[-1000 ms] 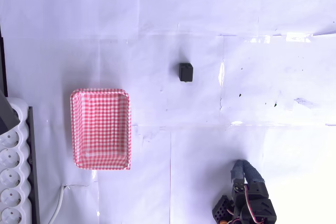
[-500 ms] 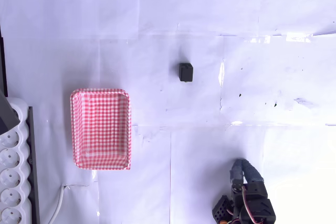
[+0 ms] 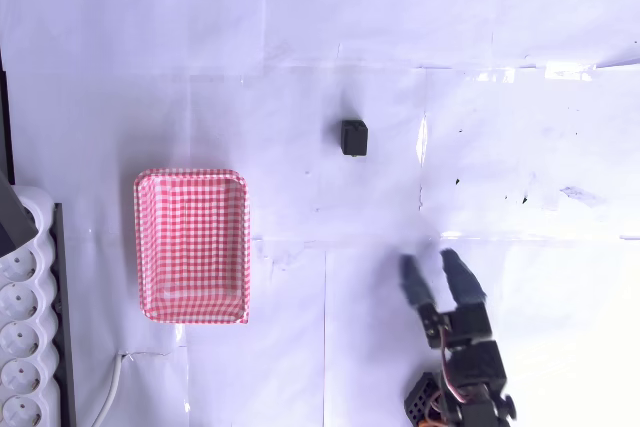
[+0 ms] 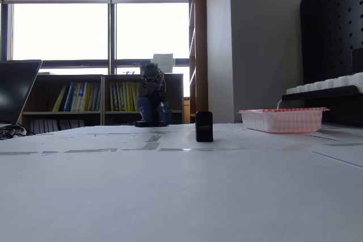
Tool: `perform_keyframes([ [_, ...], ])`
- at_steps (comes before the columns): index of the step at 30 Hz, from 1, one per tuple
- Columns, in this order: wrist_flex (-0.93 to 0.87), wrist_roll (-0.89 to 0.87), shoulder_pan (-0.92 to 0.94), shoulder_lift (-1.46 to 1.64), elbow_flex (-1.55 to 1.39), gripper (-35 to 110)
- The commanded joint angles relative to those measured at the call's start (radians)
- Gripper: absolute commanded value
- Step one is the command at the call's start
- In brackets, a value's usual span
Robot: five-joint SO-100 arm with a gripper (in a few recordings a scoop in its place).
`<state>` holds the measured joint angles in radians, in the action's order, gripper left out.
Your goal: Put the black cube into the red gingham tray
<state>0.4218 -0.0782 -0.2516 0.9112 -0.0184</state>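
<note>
One cube to fetch; the reach toward it is the step in hand.

Largest first: the white surface; on it the tray, empty at the overhead view's left with its long axis up-down; the gripper low in that view, fingers spread wide and holding nothing; and the cube, alone mid-surface, well apart from both, roughly square from above, upright in the fixed view. Next, I judge, the fingers must descend astride it.

White table — cube, tray, power strip
</note>
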Motion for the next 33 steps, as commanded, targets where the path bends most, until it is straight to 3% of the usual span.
perform_keyframes([
  [1,0.261,0.005,-0.026,0.229,-0.011,43],
  [8,0.48,0.002,-0.028,0.471,-0.048,48],
  [17,0.511,0.02,-0.078,0.75,-0.262,47],
  [25,0.733,0.014,-0.071,1.055,-0.476,48],
  [33,0.759,0.005,-0.066,1.19,-0.634,49],
])
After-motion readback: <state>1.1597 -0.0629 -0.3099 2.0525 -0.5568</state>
